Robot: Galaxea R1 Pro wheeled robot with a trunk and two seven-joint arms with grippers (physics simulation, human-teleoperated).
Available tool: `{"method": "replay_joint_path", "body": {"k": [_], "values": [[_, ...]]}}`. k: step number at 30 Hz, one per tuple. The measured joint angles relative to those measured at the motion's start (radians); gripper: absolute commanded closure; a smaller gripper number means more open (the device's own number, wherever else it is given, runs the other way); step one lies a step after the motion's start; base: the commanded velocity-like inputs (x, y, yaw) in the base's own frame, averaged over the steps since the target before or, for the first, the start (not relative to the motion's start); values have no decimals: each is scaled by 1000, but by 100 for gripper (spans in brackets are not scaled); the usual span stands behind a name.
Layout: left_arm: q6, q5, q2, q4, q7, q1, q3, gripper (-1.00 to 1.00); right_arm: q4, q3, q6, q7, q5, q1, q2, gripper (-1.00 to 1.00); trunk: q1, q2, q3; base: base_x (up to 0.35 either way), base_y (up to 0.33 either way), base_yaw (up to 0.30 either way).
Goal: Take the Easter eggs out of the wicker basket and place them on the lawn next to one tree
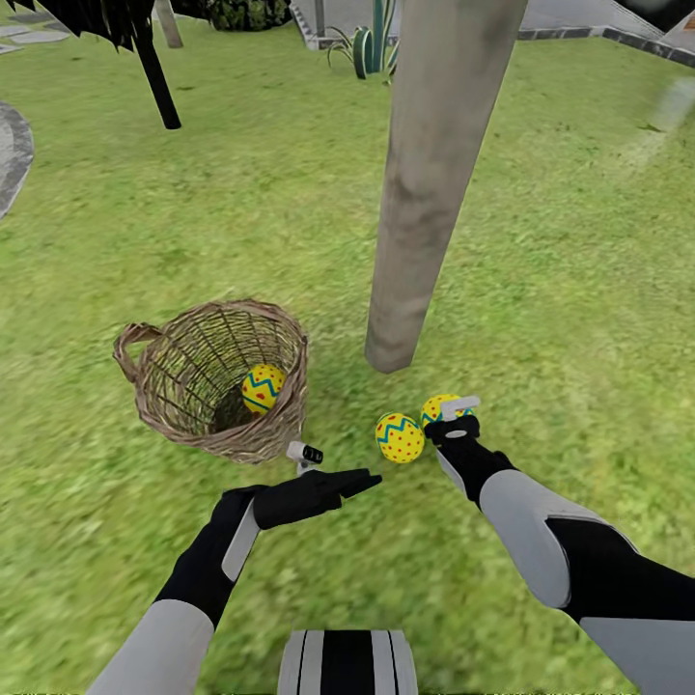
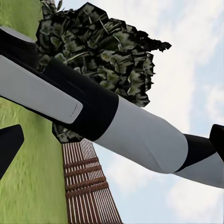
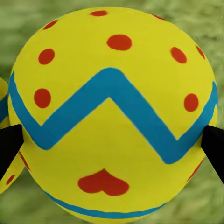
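Observation:
The wicker basket (image 1: 183, 372) stands upright on the lawn (image 1: 241, 222), with one Easter egg (image 1: 263, 388) inside it. A second egg (image 1: 399, 437) rests on the grass near the foot of the pale tree trunk (image 1: 434, 183). A third egg (image 1: 436, 405) sits just behind it, close to the trunk. My right gripper (image 1: 446, 422) is shut on that egg (image 3: 112, 107), with black fingertips (image 3: 9, 147) against both of its sides. My left gripper (image 1: 362, 480) hovers open and holds nothing, between the basket and the eggs, pointing toward my right arm.
A thin black-trunked tree (image 1: 154, 82) stands at the back left, with a grey paved patch (image 1: 12, 154) at the left edge. A spiky plant (image 1: 372, 43) and paving lie behind the trunk. The left wrist view looks across my right forearm (image 2: 116, 126) at a slatted fence (image 2: 88, 186).

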Motion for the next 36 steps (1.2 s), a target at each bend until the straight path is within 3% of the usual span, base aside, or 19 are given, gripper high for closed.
{"method": "replay_joint_path", "body": {"k": [10, 25, 27, 36], "values": [[0, 0, 0, 3, 0, 0, 0, -100, -8, -5, 7, -6, -3, 0, -3, 100, 4, -2, -39, 0, 0, 0], [-2, 3, 0, 7, -2, 1, 1, -100, -4, -6, 11, -8, -4, 0, -3, 100, 4, -2, -39, 8, -30, 0], [-3, 36, 1, 7, -1, 3, 1, -100, -3, -5, 11, -7, -3, 0, 0, 100, 4, -2, -39, 0, 0, 0], [-2, 43, 3, 8, -1, 3, 1, -100, -8, -5, 11, -6, -3, 0, 3, 100, 9, -4, -74, 0, 0, 0]]}}
